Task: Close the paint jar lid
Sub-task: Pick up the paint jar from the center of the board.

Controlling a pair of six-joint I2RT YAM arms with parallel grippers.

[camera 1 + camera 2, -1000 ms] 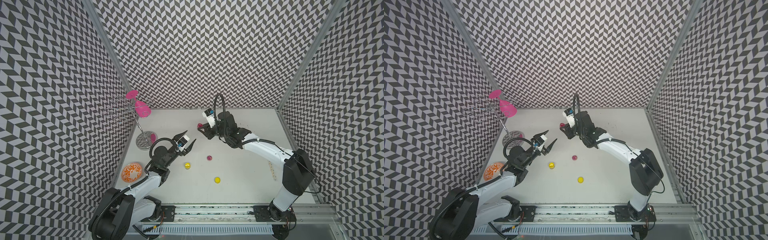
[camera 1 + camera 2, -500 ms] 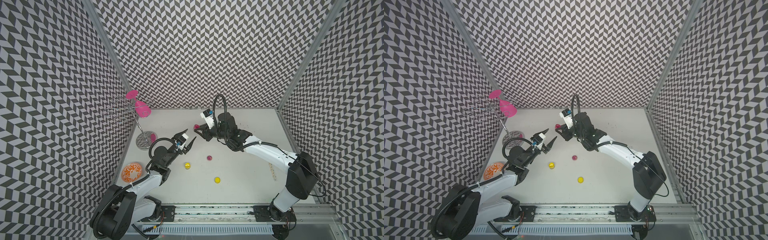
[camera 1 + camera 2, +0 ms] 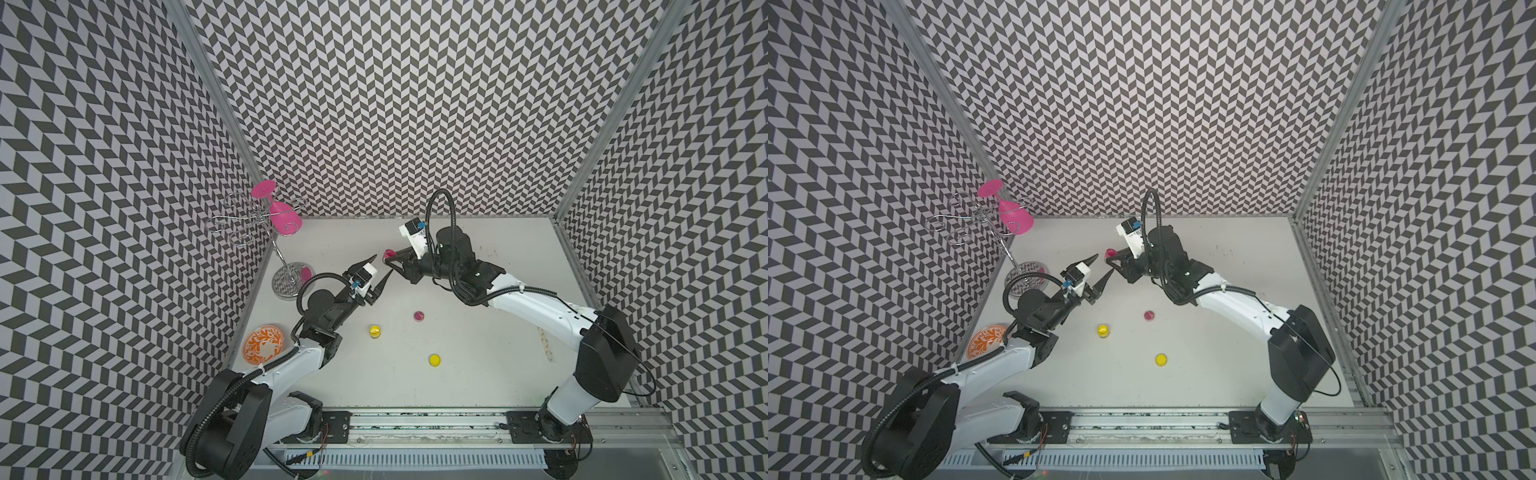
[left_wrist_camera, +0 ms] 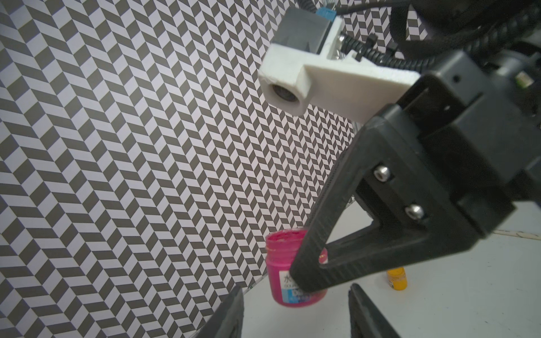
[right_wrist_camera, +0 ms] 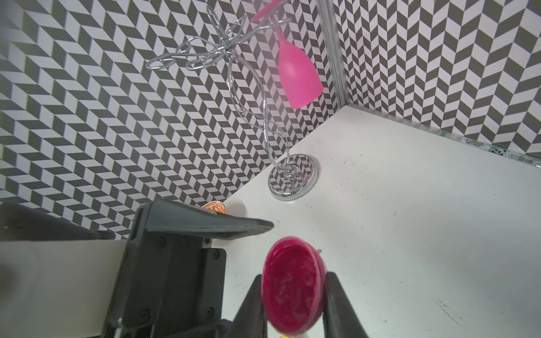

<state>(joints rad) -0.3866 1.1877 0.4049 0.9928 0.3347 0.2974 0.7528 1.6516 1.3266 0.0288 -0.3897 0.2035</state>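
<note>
My right gripper (image 3: 391, 258) is shut on an open pink paint jar (image 3: 389, 252), held above the table left of centre. The right wrist view shows the jar's paint-smeared mouth (image 5: 292, 288) between the right gripper's (image 5: 295, 276) fingers. In the left wrist view the labelled jar (image 4: 282, 263) sits just beyond my open left gripper (image 4: 296, 288), half hidden by a right finger (image 4: 322, 263). In both top views the left gripper (image 3: 381, 266) (image 3: 1104, 264) points at the jar (image 3: 1110, 252) with nothing between its tips. A pink lid (image 3: 419, 316) (image 3: 1149, 316) lies on the table.
A yellow jar (image 3: 375, 331) (image 4: 396, 278) and a yellow lid (image 3: 434, 360) lie nearer the front. A chrome glass rack (image 3: 291, 280) holding a pink wine glass (image 3: 282, 216) stands by the left wall, with an orange patterned bowl (image 3: 264, 347) in front. A pale stick (image 3: 545, 347) lies right.
The right arm has carried the pink jar leftward, up to the left gripper's tips. The left gripper's jaws have narrowed a little but stay apart.
</note>
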